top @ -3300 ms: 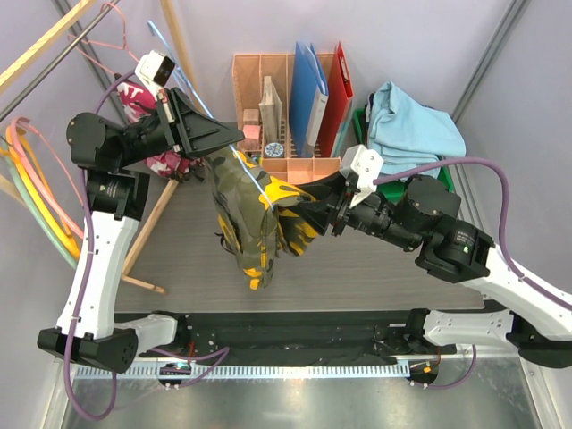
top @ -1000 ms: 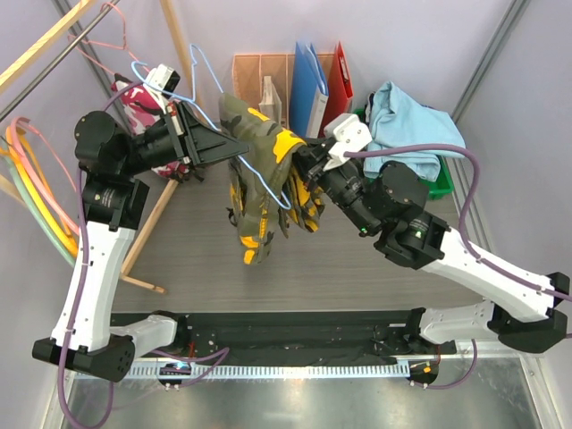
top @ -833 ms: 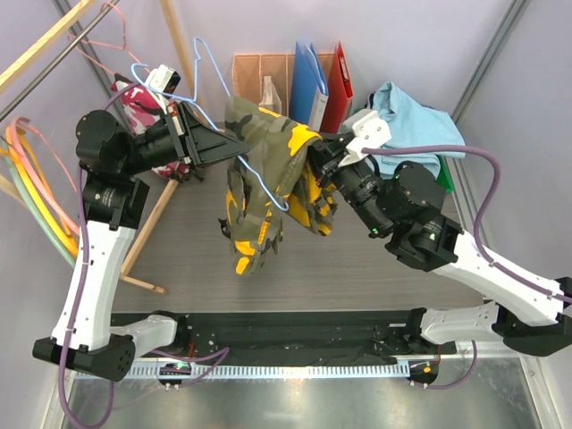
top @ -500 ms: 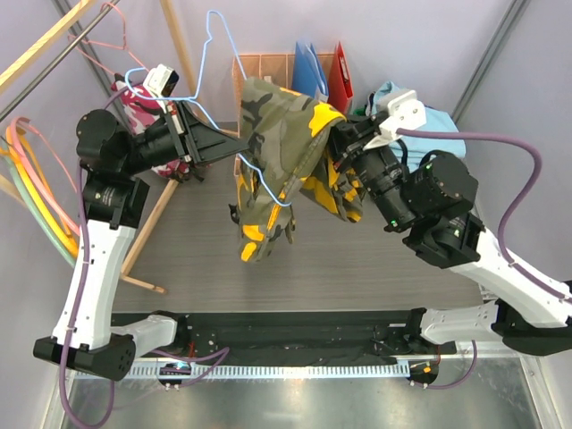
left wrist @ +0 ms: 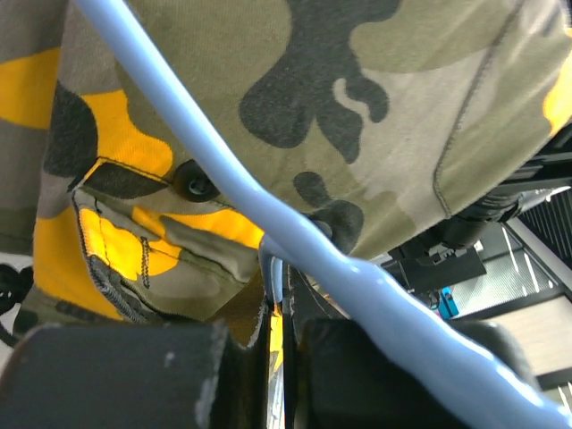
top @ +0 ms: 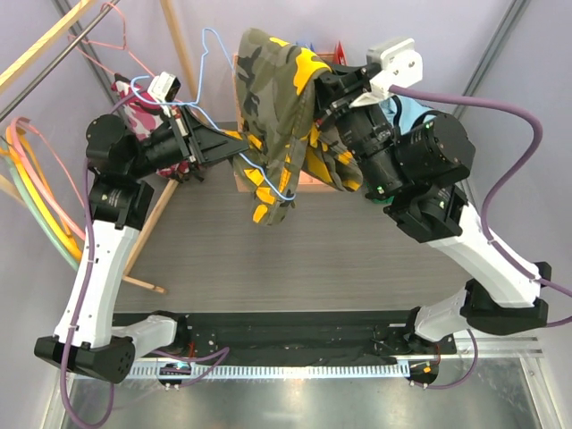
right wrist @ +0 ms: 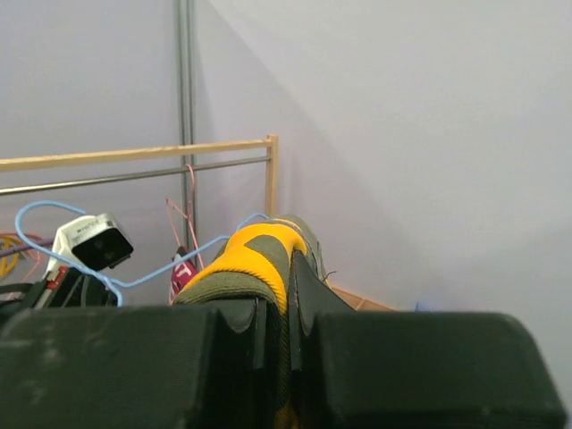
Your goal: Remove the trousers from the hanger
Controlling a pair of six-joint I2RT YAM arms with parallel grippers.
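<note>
The yellow-olive camouflage trousers (top: 277, 98) hang bunched high above the table's far side, still draped over a thin blue wire hanger (top: 211, 46). My left gripper (top: 241, 147) is shut on the hanger's lower wire (left wrist: 223, 170), and the cloth (left wrist: 357, 107) fills the view right above its fingers (left wrist: 279, 304). My right gripper (top: 326, 85) is raised high and shut on a fold of the trousers (right wrist: 255, 259), pinched between its pads (right wrist: 279, 308). The hanger wire (right wrist: 152, 273) runs off to the left behind the fold.
A wooden clothes rack (top: 174, 45) stands at the back left with a pink wire hanger (top: 107, 27) and a pink camouflage garment (top: 134, 103). Coloured hangers (top: 36, 197) hang at the far left. A light blue garment (top: 413, 112) and red folder (top: 342, 49) sit behind my right arm.
My right gripper has lifted the trousers up and toward the back wall, so the legs now hang off the table. The hanger has tilted upward while my left gripper stayed almost in place.
</note>
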